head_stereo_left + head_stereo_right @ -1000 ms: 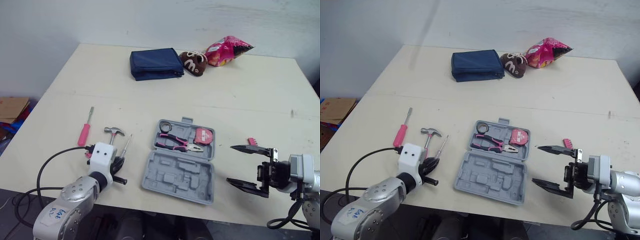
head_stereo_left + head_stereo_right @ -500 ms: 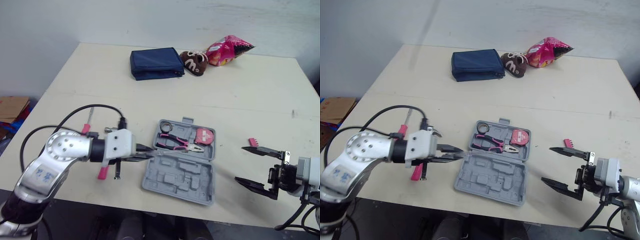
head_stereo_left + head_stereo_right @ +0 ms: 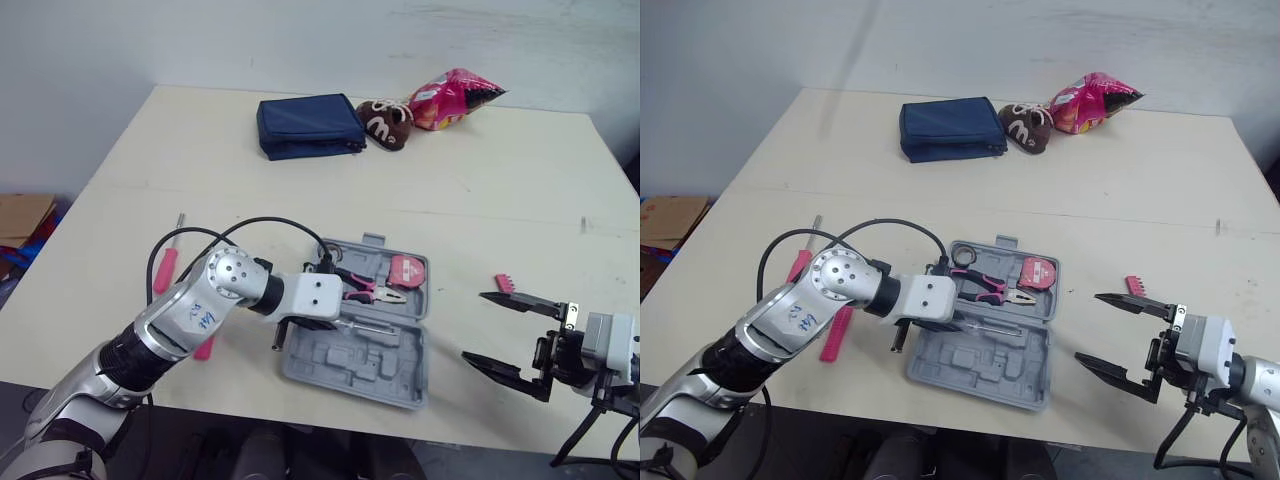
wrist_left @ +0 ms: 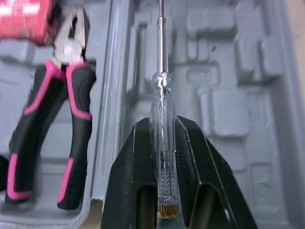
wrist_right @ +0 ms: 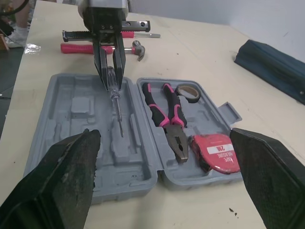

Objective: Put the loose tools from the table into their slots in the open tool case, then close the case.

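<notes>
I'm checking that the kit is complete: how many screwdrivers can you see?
2. One clear-handled screwdriver is clamped in the left gripper over the near half of the open tool case; one pink-handled screwdriver lies on the table beside the left arm. That arm may hide others.

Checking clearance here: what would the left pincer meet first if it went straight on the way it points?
Probably the left pincer would meet the grey moulded tray of the tool case, with the clear screwdriver it grips touching first; the remaining gap is hard to judge.
</notes>
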`<action>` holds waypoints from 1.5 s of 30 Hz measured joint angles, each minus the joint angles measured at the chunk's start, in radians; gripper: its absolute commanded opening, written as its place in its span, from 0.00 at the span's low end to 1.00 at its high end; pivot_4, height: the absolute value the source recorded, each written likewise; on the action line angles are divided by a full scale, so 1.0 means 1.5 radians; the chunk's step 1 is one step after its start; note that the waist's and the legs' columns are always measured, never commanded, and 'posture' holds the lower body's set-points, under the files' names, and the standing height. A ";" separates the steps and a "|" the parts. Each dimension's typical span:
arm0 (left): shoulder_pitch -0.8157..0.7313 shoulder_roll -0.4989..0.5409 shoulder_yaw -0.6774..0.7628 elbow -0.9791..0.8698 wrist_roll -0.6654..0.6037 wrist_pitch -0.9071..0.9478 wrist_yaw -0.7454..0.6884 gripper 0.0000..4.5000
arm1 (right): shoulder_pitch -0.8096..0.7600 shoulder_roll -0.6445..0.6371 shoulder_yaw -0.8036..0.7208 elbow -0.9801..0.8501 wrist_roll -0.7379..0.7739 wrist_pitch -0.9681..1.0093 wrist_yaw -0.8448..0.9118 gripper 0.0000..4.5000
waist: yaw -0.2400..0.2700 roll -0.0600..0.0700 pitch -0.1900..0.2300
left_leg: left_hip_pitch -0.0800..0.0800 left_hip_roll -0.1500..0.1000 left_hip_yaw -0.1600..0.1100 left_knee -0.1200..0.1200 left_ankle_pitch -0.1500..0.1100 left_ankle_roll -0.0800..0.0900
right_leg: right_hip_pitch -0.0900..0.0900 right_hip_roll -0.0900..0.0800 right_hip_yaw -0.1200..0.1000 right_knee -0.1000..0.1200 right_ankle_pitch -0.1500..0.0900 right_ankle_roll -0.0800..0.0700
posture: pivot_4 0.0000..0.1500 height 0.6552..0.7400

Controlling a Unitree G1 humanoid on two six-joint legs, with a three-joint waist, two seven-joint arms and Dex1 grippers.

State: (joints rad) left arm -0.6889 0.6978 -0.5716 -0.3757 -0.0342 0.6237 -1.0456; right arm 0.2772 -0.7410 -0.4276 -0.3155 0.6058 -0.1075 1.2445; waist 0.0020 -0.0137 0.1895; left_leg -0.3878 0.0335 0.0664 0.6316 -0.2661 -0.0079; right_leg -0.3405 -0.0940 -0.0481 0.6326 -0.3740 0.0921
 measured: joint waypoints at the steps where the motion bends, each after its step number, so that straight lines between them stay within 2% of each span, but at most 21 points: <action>1: 0.000 -0.004 -0.002 0.000 0.006 0.005 0.003 0.00 | 0.005 0.000 0.000 -0.002 -0.001 0.000 -0.002 1.00 | 0.000 0.000 0.000 | 0.000 0.000 0.000 0.000 0.000 0.000 | 0.000 0.000 0.000 0.000 0.000 0.000 | 1.00 1.00; 14: -0.033 -0.033 -0.039 0.027 0.085 0.013 0.003 0.00 | 0.029 -0.011 -0.007 -0.093 0.014 0.057 -0.046 1.00 | 0.000 0.000 0.000 | 0.000 0.000 0.000 0.001 0.000 0.000 | 0.000 -0.001 0.000 0.001 0.000 0.000 | 1.00 1.00; 25: -0.035 -0.045 -0.043 0.045 0.123 -0.027 -0.003 0.00 | -0.013 -0.031 -0.007 -0.164 0.031 0.153 -0.114 1.00 | 0.001 0.000 0.000 | 0.000 -0.001 0.000 0.001 0.000 0.000 | 0.000 -0.001 0.000 0.002 0.000 0.000 | 1.00 1.00; 32: -0.019 -0.065 -0.038 0.052 0.128 -0.075 0.004 0.70 | -0.028 -0.031 -0.006 -0.164 0.030 0.174 -0.123 1.00 | 0.001 0.000 0.000 | 0.000 -0.001 0.000 0.001 0.001 0.001 | 0.000 -0.001 0.000 0.002 0.000 0.000 | 1.00 1.00; 38: 0.001 -0.073 0.053 0.049 0.063 -0.130 -0.001 0.70 | -0.040 -0.031 -0.005 -0.164 0.029 0.177 -0.125 1.00 | -0.001 0.000 0.000 | 0.000 0.000 -0.001 0.001 0.001 0.001 | 0.000 -0.001 0.000 0.003 0.000 0.000 | 1.00 1.00; 41: 0.041 -0.095 0.108 0.057 0.016 -0.181 0.005 0.51 | -0.037 -0.030 -0.005 -0.163 0.028 0.177 -0.125 1.00 | -0.001 0.000 0.000 | 0.000 -0.001 -0.001 0.002 0.001 0.001 | 0.000 -0.001 -0.001 0.003 0.000 0.000 | 1.00 1.00; 45: 0.088 -0.159 0.164 0.093 -0.046 -0.206 0.035 0.10 | -0.026 -0.023 -0.005 -0.163 0.026 0.174 -0.124 1.00 | 0.001 0.000 0.000 | 0.000 -0.001 -0.001 0.003 0.000 0.001 | 0.000 -0.001 -0.001 0.003 0.000 0.000 | 1.00 1.00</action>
State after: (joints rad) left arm -0.5571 0.4590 -0.3262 -0.2367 -0.1027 0.3154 -0.9925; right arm 0.2376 -0.7751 -0.4355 -0.5598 0.6454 0.1537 1.0577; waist 0.0028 -0.0139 0.1896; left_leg -0.3881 0.0324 0.0651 0.6359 -0.2657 -0.0062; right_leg -0.3401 -0.0962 -0.0493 0.6370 -0.3742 0.0927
